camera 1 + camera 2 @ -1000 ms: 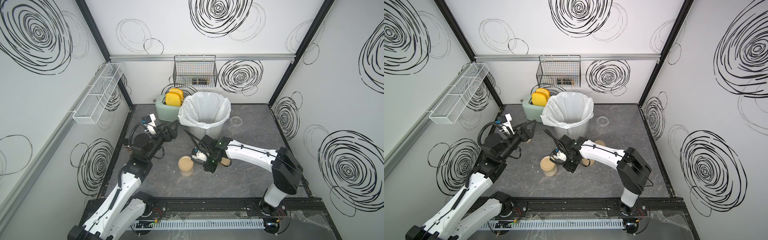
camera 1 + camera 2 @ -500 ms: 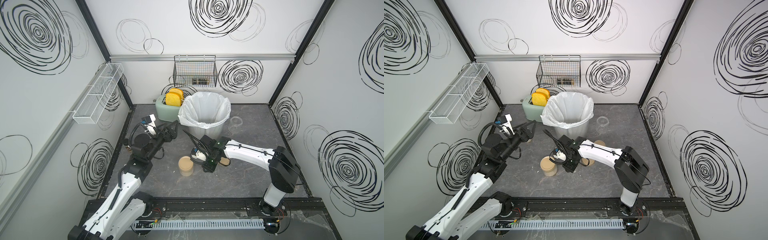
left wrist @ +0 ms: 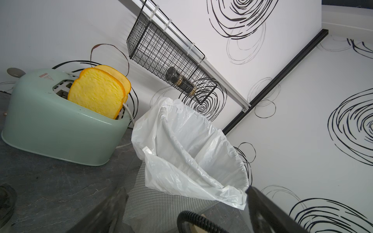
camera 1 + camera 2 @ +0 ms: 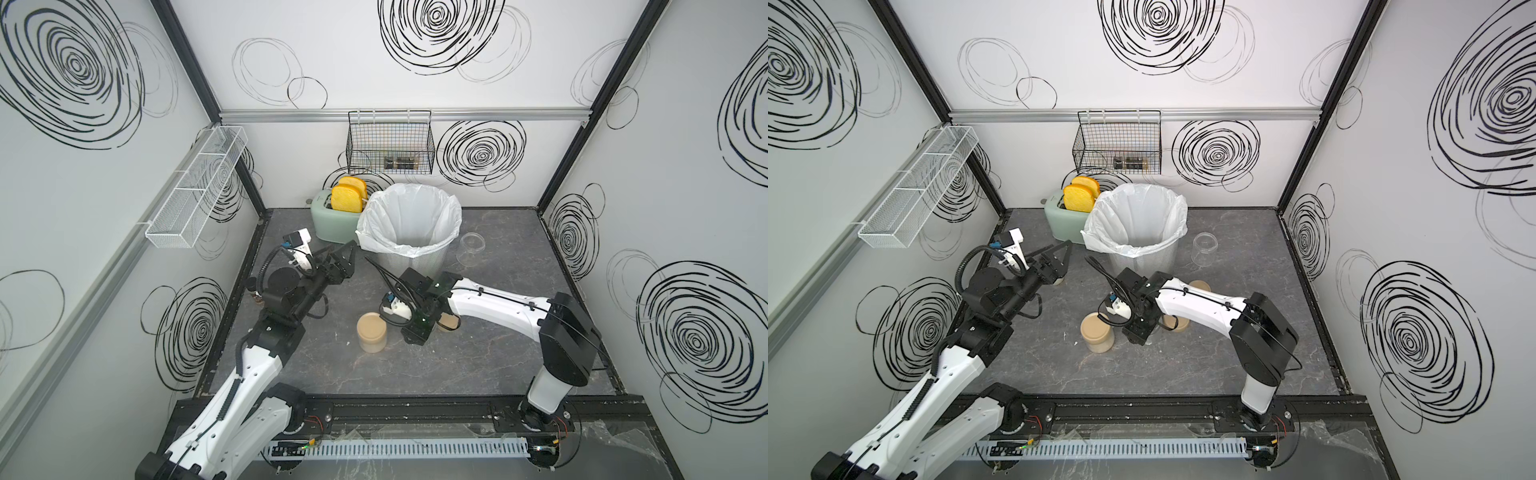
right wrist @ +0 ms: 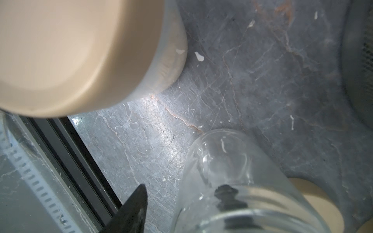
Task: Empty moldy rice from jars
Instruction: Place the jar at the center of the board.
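Right wrist view showed the right gripper [image 5: 183, 188] parted around one wall of the empty jar [image 5: 222, 161]; retreating straight up looked safest.

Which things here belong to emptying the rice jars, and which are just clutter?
Job: clear tan-lidded jar of pale rice; two empty clear glass jars; loose round tan lids; mesh bin with white liner.
Clutter: mint-green toaster with yellow toast; black wire basket; white mesh shelf.

The lidded jar [image 4: 372, 334] stands upright near the centre, its tan lid on, packed with beige moldy rice [image 4: 372, 345]. Just to its right, an open jar [image 5: 232, 161] is clear and empty. Another empty jar [image 4: 471, 249] stands upright and lidless, farther back on the right.
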Robot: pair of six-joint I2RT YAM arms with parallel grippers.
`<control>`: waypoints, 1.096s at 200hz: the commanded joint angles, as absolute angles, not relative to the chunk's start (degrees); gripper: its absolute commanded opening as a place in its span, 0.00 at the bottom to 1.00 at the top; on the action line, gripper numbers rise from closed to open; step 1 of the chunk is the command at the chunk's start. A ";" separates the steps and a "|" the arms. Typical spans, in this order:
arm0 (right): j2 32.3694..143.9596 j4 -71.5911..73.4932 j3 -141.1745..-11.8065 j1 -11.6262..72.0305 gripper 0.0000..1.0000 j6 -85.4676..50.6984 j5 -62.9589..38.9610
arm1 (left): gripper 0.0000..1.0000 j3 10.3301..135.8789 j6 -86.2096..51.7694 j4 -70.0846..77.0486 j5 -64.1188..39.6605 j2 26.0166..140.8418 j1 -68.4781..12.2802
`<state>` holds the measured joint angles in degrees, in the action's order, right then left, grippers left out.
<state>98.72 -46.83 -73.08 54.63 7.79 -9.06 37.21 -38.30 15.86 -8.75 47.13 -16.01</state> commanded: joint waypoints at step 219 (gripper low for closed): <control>93.22 -34.35 -79.84 58.97 0.79 9.84 -12.96 | 0.96 34.48 -39.18 11.61 -8.51 40.97 -7.38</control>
<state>91.55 -38.68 -78.02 58.39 9.13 -12.36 34.87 -38.41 11.20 -7.64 41.95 -9.72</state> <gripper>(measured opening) 0.776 0.962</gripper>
